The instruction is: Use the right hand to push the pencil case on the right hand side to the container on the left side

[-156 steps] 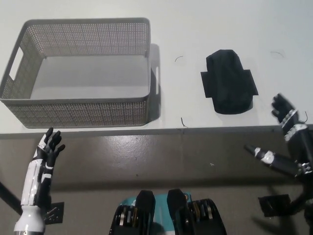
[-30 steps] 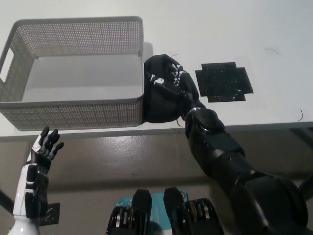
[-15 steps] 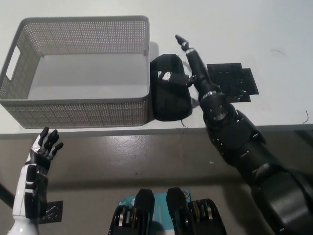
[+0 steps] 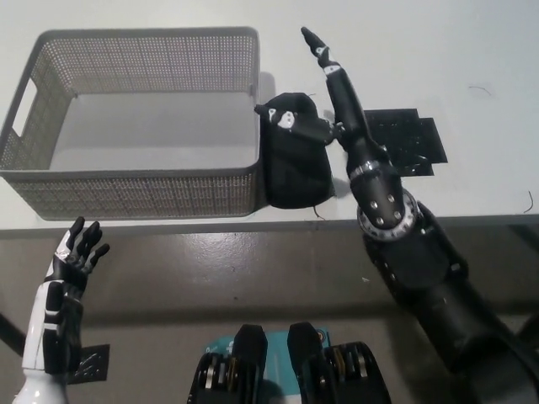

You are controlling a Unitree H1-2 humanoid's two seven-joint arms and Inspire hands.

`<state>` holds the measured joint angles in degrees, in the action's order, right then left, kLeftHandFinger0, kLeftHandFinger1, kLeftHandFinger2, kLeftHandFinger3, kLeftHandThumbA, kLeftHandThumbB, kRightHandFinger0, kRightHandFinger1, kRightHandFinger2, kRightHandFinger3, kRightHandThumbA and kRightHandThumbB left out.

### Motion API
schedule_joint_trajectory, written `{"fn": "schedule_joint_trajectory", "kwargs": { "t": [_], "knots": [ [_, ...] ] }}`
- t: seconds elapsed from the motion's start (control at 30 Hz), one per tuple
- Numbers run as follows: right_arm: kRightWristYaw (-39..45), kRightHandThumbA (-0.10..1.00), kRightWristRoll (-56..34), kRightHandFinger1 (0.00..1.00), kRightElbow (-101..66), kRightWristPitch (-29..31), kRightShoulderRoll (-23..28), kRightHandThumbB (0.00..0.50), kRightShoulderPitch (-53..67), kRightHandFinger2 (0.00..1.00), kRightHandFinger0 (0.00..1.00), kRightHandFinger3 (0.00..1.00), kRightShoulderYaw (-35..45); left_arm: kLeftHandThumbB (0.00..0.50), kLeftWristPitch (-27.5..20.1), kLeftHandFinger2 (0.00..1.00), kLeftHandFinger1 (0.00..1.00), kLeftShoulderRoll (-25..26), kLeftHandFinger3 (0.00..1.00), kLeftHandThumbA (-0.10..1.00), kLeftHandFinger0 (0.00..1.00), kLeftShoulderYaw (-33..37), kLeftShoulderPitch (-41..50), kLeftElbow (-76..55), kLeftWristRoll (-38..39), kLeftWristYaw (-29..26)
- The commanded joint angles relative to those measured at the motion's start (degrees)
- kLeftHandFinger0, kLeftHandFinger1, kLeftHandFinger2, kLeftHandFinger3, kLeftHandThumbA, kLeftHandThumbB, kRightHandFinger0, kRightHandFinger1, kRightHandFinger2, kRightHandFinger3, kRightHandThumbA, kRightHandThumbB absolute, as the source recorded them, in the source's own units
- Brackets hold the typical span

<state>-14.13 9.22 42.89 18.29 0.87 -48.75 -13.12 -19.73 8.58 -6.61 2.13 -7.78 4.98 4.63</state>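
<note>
The white left hand (image 4: 77,249) rests low at the left, below the table edge, holding nothing, its fingers spread and pointing upward. Above it on the white table (image 4: 472,42) stands the grey mesh container (image 4: 135,185), open-topped, with a slot handle in its left wall. Pressed against the container's right wall lies the black pencil case (image 4: 293,172), its long side running alongside that wall and its near end close to the table's front edge. The black right arm rises from the bottom right, crosses the table edge and stretches up along the right side of the pencil case. The right hand (image 4: 333,101) is held flat and extended, long fingers (image 4: 318,46) pointing toward the far side of the table, past the container's far right corner; part of the hand bends left and hovers above the pencil case. It grips nothing and its fingers are apart. Just right of the forearm, a flat black cross-shaped mat (image 4: 408,143) lies on the table, partly covered by the arm. A short dark thread (image 4: 478,89) lies on the tabletop further right.
</note>
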Motion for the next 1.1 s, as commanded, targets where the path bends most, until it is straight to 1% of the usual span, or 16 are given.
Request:
{"fn": "schedule_joint_trajectory", "kwargs": {
  "t": [0.0,0.03,0.1,0.13,0.2,0.27,0.33,0.47,0.5,0.6,0.73,0.8,0.9,0.93,0.97,1.07],
  "knots": [
    [5.31,1.00,-4.90,1.00,-26.13,-4.67,3.80,0.357,9.66,1.00,1.00,1.00,4.10,0.196,0.39,1.00,1.00,2.18,1.00,1.00,1.00,-0.49,-1.57,-2.00,0.78,0.67],
    [5.72,1.00,-5.78,1.00,-27.42,-4.31,3.94,0.338,10.44,1.00,1.00,1.00,4.37,0.201,0.52,1.00,1.00,2.22,1.00,1.00,1.00,-0.50,-1.82,-1.91,0.81,0.67],
    [6.71,1.00,-8.65,1.00,-35.05,-4.62,4.54,0.336,15.64,1.00,1.00,1.00,5.03,0.196,0.66,1.00,1.00,2.30,1.00,1.00,1.00,-0.36,-1.99,-1.96,0.90,0.85],
    [6.83,1.00,-8.63,1.00,-40.11,-5.00,5.54,0.364,19.19,1.00,1.00,1.00,5.12,0.202,1.33,1.00,1.00,2.25,1.00,1.00,1.00,-0.21,-2.66,-2.01,1.01,0.89],
    [6.83,1.00,-8.65,1.00,-45.02,-5.81,6.63,0.364,22.73,1.00,1.00,1.00,5.61,0.216,2.01,1.00,1.00,2.29,1.00,1.00,1.00,0.06,-4.13,-1.75,1.24,1.08],
    [7.09,1.00,-8.86,1.00,-48.59,-5.66,7.59,0.330,26.15,1.00,1.00,1.00,5.74,0.224,2.92,1.00,1.00,2.61,1.00,1.00,1.00,0.22,-5.31,-1.95,1.34,1.33],
    [7.11,1.00,-8.20,1.00,-50.40,-4.66,8.53,0.291,29.88,1.00,1.00,1.00,5.77,0.185,3.19,1.00,1.00,3.01,1.00,1.00,1.00,0.12,-6.18,-1.67,1.45,1.51],
    [7.73,1.00,-9.39,1.00,-50.45,-3.12,10.24,0.278,34.87,1.00,1.00,1.00,6.26,0.155,3.81,1.00,1.00,3.09,1.00,1.00,1.00,0.04,-7.38,-0.92,2.13,1.66],
    [8.02,1.00,-10.00,1.00,-50.30,-2.28,10.73,0.251,36.05,1.00,1.00,1.00,6.37,0.158,3.64,1.00,1.00,3.05,1.00,1.00,1.00,0.03,-7.83,-0.42,2.19,1.66],
    [9.03,1.00,-12.22,1.00,-49.25,-1.75,10.85,0.224,37.49,1.00,1.00,1.00,6.69,0.175,4.54,1.00,1.00,2.91,1.00,1.00,1.00,0.01,-8.58,0.46,2.22,1.41],
    [11.06,1.00,-13.86,1.00,-47.85,-2.02,10.74,0.195,39.19,1.00,1.00,1.00,7.27,0.172,4.07,1.00,1.00,2.22,1.00,1.00,1.00,0.50,-8.51,2.64,1.70,1.24],
    [11.80,1.00,-13.89,1.00,-46.42,-1.43,10.52,0.197,39.65,1.00,1.00,1.00,7.24,0.153,2.43,1.00,1.00,1.82,1.00,1.00,1.00,0.88,-8.39,4.39,0.81,1.17],
    [12.70,1.00,-13.51,1.00,-45.02,-1.54,10.24,0.218,40.09,1.00,1.00,1.00,7.18,0.162,2.07,1.00,1.00,1.25,1.00,1.00,1.00,1.39,-7.77,5.80,0.25,0.83],
    [13.10,1.00,-13.18,1.00,-44.15,-1.57,10.16,0.219,40.18,1.00,1.00,1.00,7.05,0.130,0.98,1.00,1.00,0.90,1.00,1.00,1.00,1.55,-7.47,6.85,-0.24,0.57],
    [13.38,1.00,-13.13,1.00,-43.32,-1.53,10.05,0.242,40.16,1.00,1.00,1.00,7.03,0.133,0.85,1.00,1.00,0.58,1.00,1.00,1.00,1.66,-7.14,7.33,-0.45,0.33],
    [13.24,1.00,-12.51,1.00,-41.39,-1.90,9.32,0.259,39.68,1.00,1.00,1.00,7.45,0.127,1.01,1.00,1.00,0.12,1.00,1.00,1.00,2.21,-6.80,8.33,-0.78,0.36]
  ]
}}
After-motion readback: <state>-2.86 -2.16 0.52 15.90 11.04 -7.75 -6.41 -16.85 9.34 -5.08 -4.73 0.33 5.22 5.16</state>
